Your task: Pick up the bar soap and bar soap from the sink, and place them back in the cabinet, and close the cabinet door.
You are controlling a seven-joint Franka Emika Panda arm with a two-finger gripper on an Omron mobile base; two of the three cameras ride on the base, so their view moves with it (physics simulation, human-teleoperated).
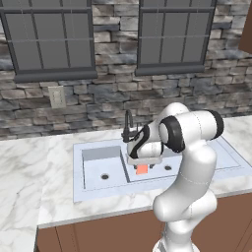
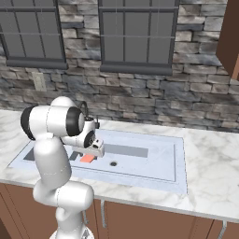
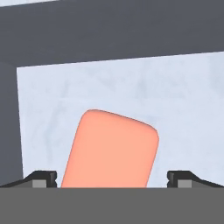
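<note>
An orange bar soap (image 1: 141, 170) (image 2: 87, 158) lies flat on the floor of the right basin of the pale grey-blue sink (image 1: 98, 194) (image 2: 140, 179), close to the divider. My gripper (image 1: 143, 164) (image 2: 92, 153) points down into that basin right above it, open. In the hand view the bar soap (image 3: 111, 148) lies between the two spread fingertips (image 3: 43, 178) of the gripper (image 3: 112, 179), not pinched. A corner of the reddish-brown cabinet (image 1: 246, 29) (image 2: 231, 37) shows at the upper right; I cannot tell how its door stands.
The thin black faucet (image 1: 128, 125) rises just behind my hand. Marble counter (image 1: 29, 162) (image 2: 210, 158) runs either side of the sink. A stone wall with two windows stands behind. Brown lower doors (image 2: 140, 219) sit under the counter.
</note>
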